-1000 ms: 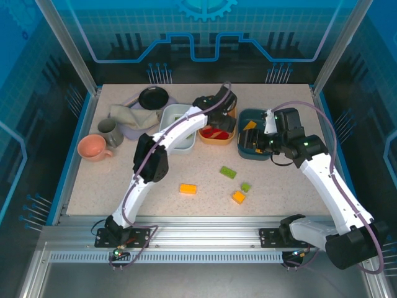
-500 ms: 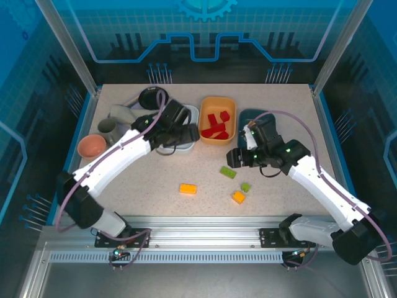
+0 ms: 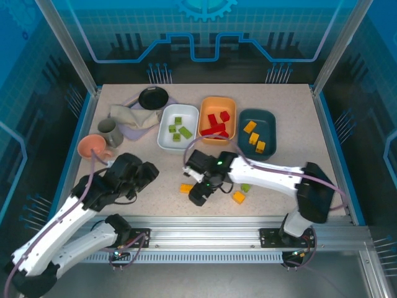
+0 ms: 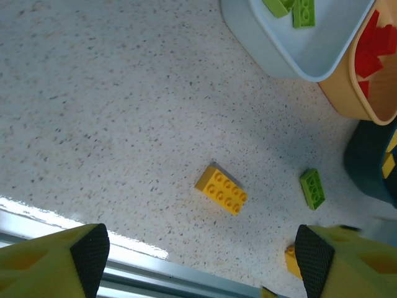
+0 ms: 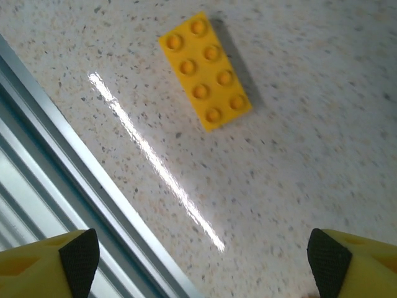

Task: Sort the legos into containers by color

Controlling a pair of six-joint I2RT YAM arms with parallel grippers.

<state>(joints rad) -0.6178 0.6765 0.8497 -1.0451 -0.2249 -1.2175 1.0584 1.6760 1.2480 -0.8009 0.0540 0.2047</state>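
A yellow-orange two-by-four brick (image 5: 205, 71) is lying flat, studs up, on the speckled tabletop (image 3: 285, 99), close to the front rail (image 3: 205, 223). From above, it is sitting at 6 o'clock of the white tub (image 3: 190, 117). A small green brick (image 3: 245, 187) is lying at its 3 o'clock, and a small orange brick (image 3: 238, 197) is lying just beside that one, at its 7 o'clock.

The three tubs are standing in a row toward the far side of the table. The white tub is holding several green bricks (image 3: 178, 130). At its 3 o'clock, the orange tub (image 3: 217, 105) is holding red bricks (image 3: 216, 121). At 3 o'clock again, the dark teal tub (image 3: 263, 121) is holding three yellow-orange bricks (image 3: 254, 138).

The right gripper (image 3: 197, 195) is hovering just beside the loose two-by-four brick, at its 4 o'clock. In the right wrist view its fingertips (image 5: 77, 261) are standing wide apart with nothing between them, and the brick is lying ahead of them, untouched.

The left gripper (image 3: 147, 172) is hanging at the brick's 9 o'clock, well apart from it. Its fingertips (image 4: 90, 257) are likewise spread wide and gripping nothing.

A pink mug (image 3: 93, 148) is sitting at 10 o'clock of the left gripper. A grey cup (image 3: 108, 131), a crumpled cloth (image 3: 130, 115) and a black round dish (image 3: 153, 97) are lying beyond it toward the far left corner.
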